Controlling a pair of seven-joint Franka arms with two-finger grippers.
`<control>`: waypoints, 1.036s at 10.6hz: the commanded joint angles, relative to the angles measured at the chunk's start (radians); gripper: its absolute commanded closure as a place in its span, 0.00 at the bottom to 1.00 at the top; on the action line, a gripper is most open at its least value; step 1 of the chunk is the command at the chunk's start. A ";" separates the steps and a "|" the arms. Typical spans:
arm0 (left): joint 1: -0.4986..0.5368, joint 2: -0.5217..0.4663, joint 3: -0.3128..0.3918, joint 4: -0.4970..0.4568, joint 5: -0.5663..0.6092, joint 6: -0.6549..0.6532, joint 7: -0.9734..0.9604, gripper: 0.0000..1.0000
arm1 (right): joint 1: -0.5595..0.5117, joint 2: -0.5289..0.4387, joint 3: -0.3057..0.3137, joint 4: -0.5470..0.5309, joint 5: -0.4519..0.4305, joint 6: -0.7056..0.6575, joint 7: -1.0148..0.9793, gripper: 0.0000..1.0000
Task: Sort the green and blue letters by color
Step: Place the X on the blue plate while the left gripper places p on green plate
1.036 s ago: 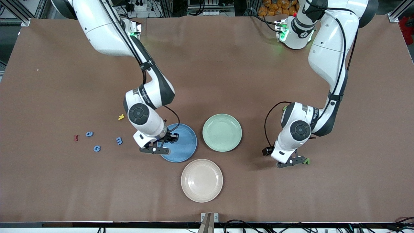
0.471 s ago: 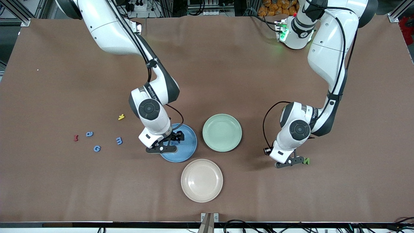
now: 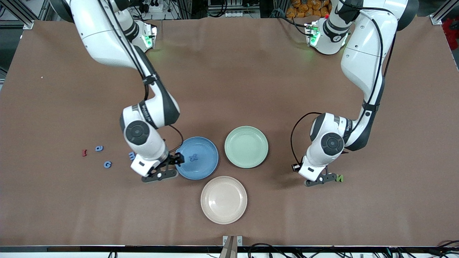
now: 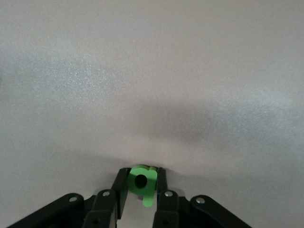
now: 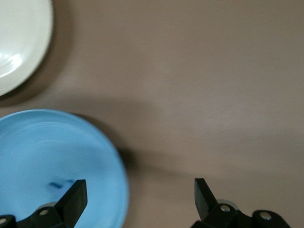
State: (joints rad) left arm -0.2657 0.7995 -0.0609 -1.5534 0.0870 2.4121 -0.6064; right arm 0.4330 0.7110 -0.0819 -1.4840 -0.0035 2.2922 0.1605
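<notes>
Green letter (image 4: 143,184) pinched in left gripper (image 3: 330,178) on open tablecloth (image 3: 380,200)

High front camera faces robots (wrist cameras close, downward).

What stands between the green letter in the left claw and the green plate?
Nothing visible does. The left claw is shut on the green letter, and only bare table lies between it and the green plate.

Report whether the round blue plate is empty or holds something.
Not empty. One small blue X-shaped letter lies flat inside the round blue plate; the open right end effector sits at the plate's rim.
</notes>
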 commanded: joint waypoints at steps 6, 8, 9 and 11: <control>-0.170 -0.123 0.000 0.029 -0.079 -0.007 -0.326 1.00 | -0.211 -0.024 0.019 -0.015 -0.001 -0.106 -0.262 0.00; -0.237 -0.115 0.001 0.026 -0.070 -0.007 -0.403 1.00 | -0.214 -0.077 0.019 -0.141 -0.001 -0.015 -0.279 0.00; -0.269 -0.106 0.003 0.015 -0.066 -0.010 -0.415 1.00 | -0.221 -0.114 0.019 -0.244 -0.001 0.086 -0.301 0.00; -0.299 -0.088 0.007 0.010 -0.066 -0.019 -0.420 1.00 | -0.223 -0.155 0.019 -0.391 -0.001 0.237 -0.329 0.00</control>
State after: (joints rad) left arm -0.5334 0.6965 -0.0735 -1.5387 0.0281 2.4026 -1.0082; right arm 0.2283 0.6610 -0.0784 -1.6631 -0.0032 2.3911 -0.1229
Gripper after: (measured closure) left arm 0.714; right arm 0.000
